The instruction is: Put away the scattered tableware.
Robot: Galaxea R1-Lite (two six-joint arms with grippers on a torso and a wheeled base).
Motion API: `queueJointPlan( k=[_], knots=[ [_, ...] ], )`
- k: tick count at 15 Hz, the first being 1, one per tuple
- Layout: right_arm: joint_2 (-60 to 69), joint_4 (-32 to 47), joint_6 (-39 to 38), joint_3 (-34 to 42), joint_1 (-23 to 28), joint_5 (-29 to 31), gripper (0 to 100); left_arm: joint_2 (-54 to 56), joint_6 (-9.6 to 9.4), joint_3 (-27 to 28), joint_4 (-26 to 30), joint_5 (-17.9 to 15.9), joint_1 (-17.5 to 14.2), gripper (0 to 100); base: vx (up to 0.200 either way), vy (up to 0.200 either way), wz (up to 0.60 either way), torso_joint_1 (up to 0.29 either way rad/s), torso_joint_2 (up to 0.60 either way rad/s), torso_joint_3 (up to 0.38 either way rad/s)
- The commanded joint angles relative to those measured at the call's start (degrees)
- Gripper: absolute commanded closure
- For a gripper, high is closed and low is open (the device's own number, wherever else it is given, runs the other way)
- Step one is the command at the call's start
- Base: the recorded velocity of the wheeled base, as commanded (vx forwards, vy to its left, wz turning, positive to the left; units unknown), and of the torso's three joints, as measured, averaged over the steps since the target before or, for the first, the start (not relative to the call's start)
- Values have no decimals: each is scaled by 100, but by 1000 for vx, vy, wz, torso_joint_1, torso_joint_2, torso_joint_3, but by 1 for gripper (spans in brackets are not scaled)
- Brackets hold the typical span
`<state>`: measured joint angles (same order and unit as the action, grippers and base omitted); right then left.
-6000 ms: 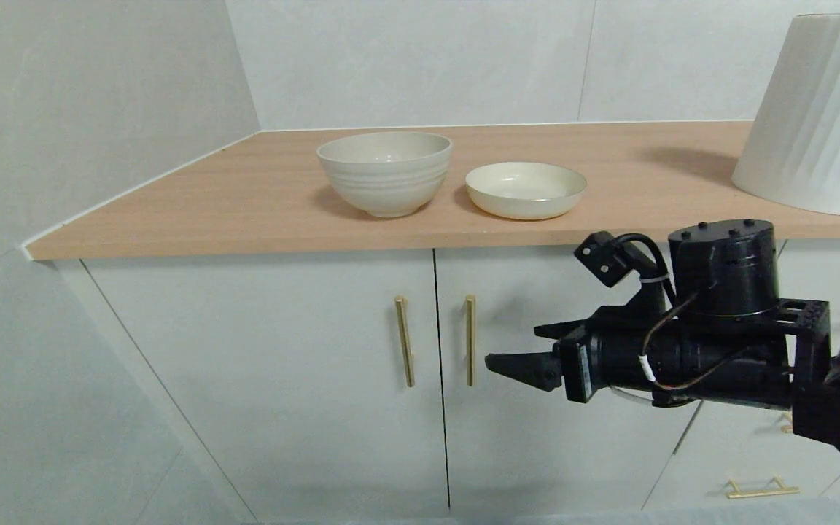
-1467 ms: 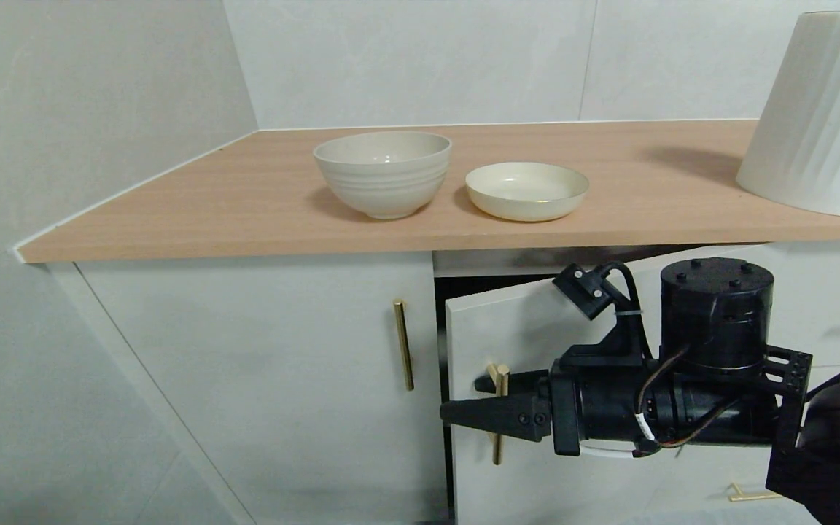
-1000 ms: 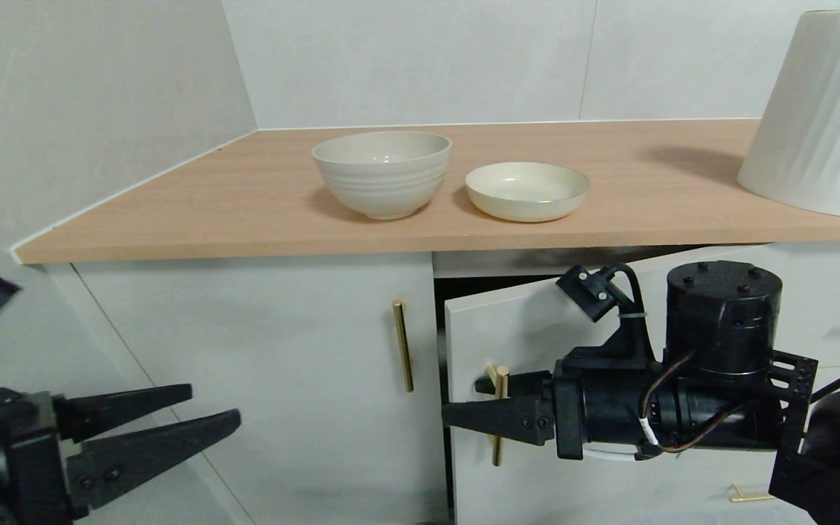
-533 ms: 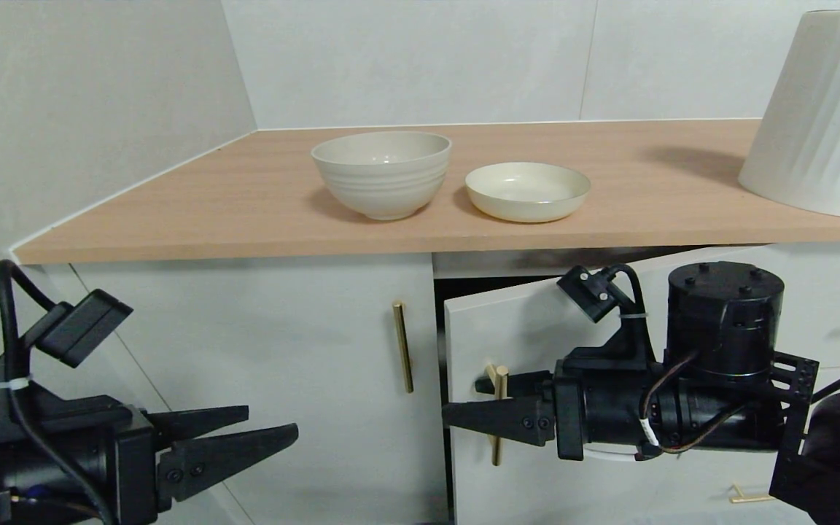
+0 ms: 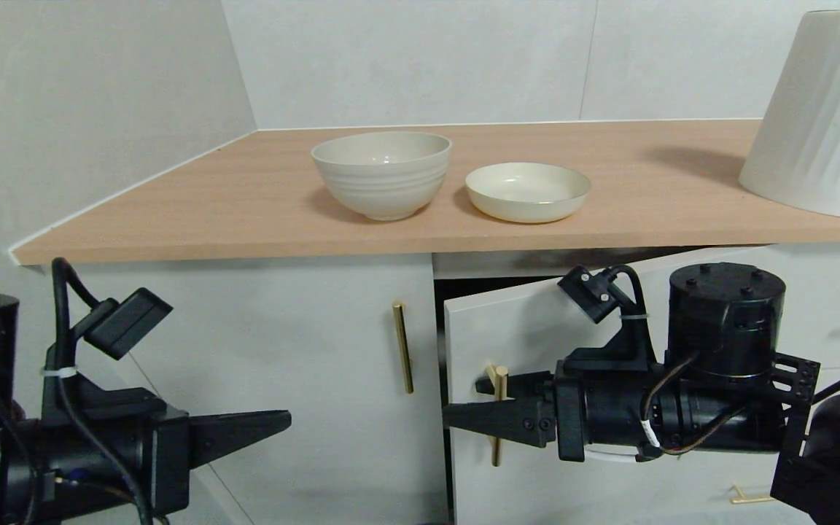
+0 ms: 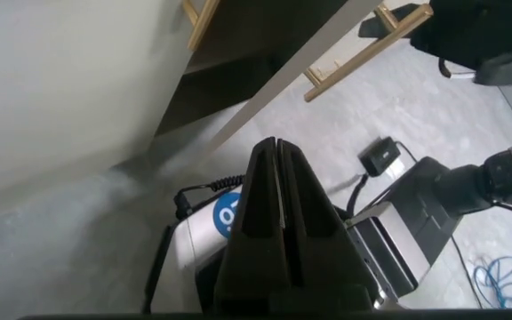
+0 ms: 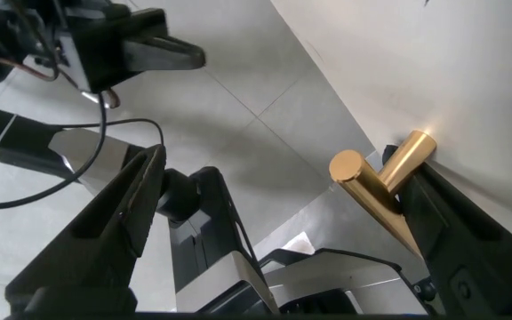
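Brass showed between the widely spread fingers of the right gripper [image 5: 467, 402]: the handle [image 7: 373, 185] of the right cabinet door [image 5: 529, 335] lay against one finger while the other stood well apart, so nothing was clamped. That door hung ajar beneath the wooden countertop [image 5: 208, 211]. The left gripper [image 5: 278, 419] was low in front of the closed left door [image 5: 281, 343], its fingers pressed together with nothing between them. On the countertop the deep bowl [image 5: 382, 173] and the shallow dish [image 5: 527, 191] stood side by side, just apart. A white ribbed cone [image 5: 821, 117] stood well off to the right.
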<state>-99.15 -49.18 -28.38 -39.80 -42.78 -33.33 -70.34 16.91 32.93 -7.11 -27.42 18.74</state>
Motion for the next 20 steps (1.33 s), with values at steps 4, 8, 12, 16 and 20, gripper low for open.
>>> queueJointPlan(
  k=[4, 8, 12, 16, 20],
  knots=[
    [1, -48, -1, 8, -3, 2, 0, -1087, 14, 135, -1065, -9, 411, 100, 0, 0, 0, 0, 0, 0],
    [44, -48, -27, 87, -3, -7, 0, -2212, 85, -23, -2550, -27, 1000, 100, 0, 0, 0, 0, 0, 0],
    [132, -39, -27, 122, 6, -16, 0, -3091, 1016, -357, -4932, 26, 1413, 100, 0, 0, 0, 0, 0, 0],
    [176, -39, -27, 157, 6, -16, 0, -3627, 1157, -383, -5907, 26, 1466, 100, 0, 0, 0, 0, 0, 0],
    [185, -39, -27, 192, 6, -42, 0, -4084, 1157, -550, -7182, 43, 1554, 100, 0, 0, 0, 0, 0, 0]
  ],
)
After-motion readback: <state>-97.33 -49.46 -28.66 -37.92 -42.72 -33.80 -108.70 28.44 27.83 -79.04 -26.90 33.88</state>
